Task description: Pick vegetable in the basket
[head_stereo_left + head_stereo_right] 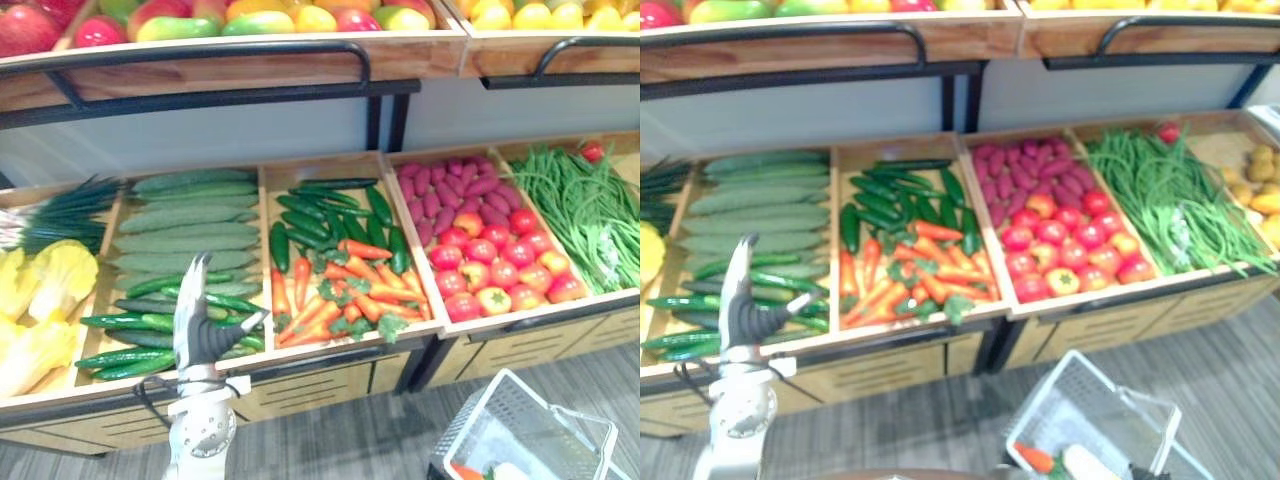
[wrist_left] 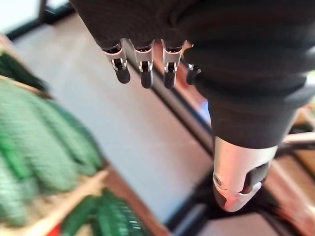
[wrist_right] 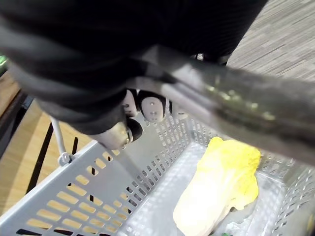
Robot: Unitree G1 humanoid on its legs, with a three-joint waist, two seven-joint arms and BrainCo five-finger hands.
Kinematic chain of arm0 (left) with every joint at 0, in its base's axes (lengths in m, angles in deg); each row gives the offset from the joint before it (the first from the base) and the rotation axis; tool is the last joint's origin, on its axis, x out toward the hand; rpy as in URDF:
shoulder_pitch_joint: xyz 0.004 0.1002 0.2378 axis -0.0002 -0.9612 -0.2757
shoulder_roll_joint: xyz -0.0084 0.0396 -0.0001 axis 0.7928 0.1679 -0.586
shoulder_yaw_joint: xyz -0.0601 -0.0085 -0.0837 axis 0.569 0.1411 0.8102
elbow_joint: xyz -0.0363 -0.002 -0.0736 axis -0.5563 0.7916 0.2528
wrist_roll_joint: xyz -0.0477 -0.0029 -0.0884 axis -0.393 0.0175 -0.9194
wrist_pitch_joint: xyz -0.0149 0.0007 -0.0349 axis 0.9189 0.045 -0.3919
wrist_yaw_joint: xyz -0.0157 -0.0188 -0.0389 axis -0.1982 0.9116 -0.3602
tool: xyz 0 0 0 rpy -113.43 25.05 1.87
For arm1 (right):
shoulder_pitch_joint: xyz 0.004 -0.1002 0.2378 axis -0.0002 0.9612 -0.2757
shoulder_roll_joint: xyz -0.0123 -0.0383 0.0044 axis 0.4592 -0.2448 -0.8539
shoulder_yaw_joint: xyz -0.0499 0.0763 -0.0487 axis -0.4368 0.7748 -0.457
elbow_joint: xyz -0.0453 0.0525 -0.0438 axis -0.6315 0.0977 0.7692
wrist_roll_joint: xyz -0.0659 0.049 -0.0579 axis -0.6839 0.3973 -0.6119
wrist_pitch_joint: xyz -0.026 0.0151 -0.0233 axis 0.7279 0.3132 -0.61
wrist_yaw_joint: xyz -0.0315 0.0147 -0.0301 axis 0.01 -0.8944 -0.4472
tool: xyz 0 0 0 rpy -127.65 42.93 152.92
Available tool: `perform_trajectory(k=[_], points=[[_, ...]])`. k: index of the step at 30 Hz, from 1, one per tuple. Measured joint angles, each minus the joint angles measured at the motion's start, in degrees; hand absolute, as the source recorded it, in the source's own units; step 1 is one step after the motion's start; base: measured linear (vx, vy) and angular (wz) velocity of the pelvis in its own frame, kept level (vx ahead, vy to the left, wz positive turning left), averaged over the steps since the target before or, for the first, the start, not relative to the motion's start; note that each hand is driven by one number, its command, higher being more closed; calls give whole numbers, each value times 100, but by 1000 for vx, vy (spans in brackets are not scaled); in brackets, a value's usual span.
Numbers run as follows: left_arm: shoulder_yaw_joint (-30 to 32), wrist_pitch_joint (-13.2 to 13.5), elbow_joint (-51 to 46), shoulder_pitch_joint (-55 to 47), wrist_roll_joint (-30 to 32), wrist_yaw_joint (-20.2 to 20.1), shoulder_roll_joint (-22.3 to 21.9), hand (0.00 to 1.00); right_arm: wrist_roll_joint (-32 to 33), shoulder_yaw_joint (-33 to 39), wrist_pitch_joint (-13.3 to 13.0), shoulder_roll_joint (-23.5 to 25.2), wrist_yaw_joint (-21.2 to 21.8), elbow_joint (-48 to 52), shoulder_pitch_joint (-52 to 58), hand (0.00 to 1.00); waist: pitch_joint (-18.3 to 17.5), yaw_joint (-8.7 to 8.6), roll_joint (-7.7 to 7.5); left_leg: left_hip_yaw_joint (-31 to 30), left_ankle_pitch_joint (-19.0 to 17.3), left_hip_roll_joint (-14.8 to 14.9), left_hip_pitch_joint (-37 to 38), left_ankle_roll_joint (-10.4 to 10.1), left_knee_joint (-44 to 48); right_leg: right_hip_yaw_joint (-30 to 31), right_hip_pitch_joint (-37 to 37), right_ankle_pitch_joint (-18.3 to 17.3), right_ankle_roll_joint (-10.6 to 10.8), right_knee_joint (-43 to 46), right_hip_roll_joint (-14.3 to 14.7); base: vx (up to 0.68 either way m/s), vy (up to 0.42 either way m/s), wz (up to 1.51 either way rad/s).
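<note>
My left hand is raised over the front of the cucumber bin, fingers straight and thumb spread, open and holding nothing. Slim dark cucumbers lie just under it, with large pale ones behind. In the left wrist view its fingers point toward the shelf wall. My right hand is curled round the grey handle of the white mesh basket, which hangs low at the right. A yellow cabbage and a carrot lie in it.
The wooden stand's bins hold yellow cabbages, scallions, carrots, tomatoes, purple sweet potatoes and green beans. An upper shelf of fruit with a black rail overhangs the back. Grey floor lies in front.
</note>
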Motion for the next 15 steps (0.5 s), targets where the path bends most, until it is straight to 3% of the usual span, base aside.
perform_trajectory(k=[6, 10, 13, 15], points=[[910, -189, 1913, -226, -395, 155, -557, 0, 317, -48, -29, 518, -184, 240, 50, 100, 36, 111, -10, -200, 24, 48, 102, 4, -17, -459, 312, -89, 42, -31, -40, 9, -27, 24], [1544, -390, 3420, -157, -748, 201, -784, 0, 323, -37, -36, 662, -282, 518, 116, 100, 46, 144, 83, -276, 63, 69, 126, -17, -94, -573, 371, -137, 86, -34, -41, 18, -16, 11], [2136, -810, 5157, 143, -1657, -48, -844, 0, 307, 43, -9, 716, -291, 477, 10, 100, 54, 137, 115, -214, 139, 102, 223, -42, -299, -546, 347, -179, 137, -36, 8, 43, -24, -5], [2221, -955, 5882, 179, -1799, -298, -836, 0, 299, 187, 18, 714, -285, 323, -161, 100, 56, 148, 120, -76, 137, 129, 282, -48, -348, -396, 278, -179, 136, -36, 66, 56, 4, -35]])
